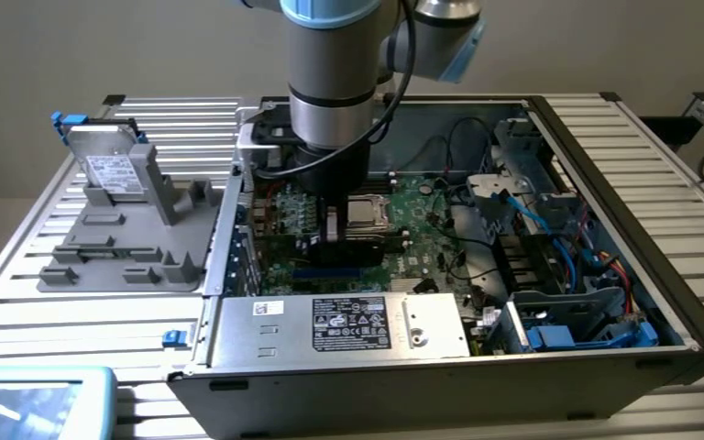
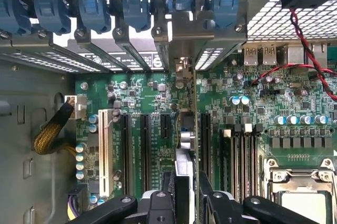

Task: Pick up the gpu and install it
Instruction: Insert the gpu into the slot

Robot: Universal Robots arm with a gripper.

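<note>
My gripper (image 2: 185,183) is shut on the gpu (image 2: 184,142), which I see edge-on as a thin card standing upright between the two black fingers. Its silver end bracket reaches toward the rear slot openings of the case. The card hangs right over the black expansion slots (image 2: 164,129) of the green motherboard (image 2: 263,108); whether it touches a slot I cannot tell. In the exterior view the gripper (image 1: 334,227) is down inside the open computer case (image 1: 645,183), with the dark gpu (image 1: 355,246) below it over the motherboard (image 1: 432,215).
A row of blue slot latches (image 2: 95,8) lines the case's rear wall. A white slot (image 2: 102,150) and the CPU socket (image 2: 300,195) flank the card. Red and black wires (image 2: 305,50) run nearby. Outside the case, a silver hard drive (image 1: 114,170) stands on a grey holder (image 1: 120,252).
</note>
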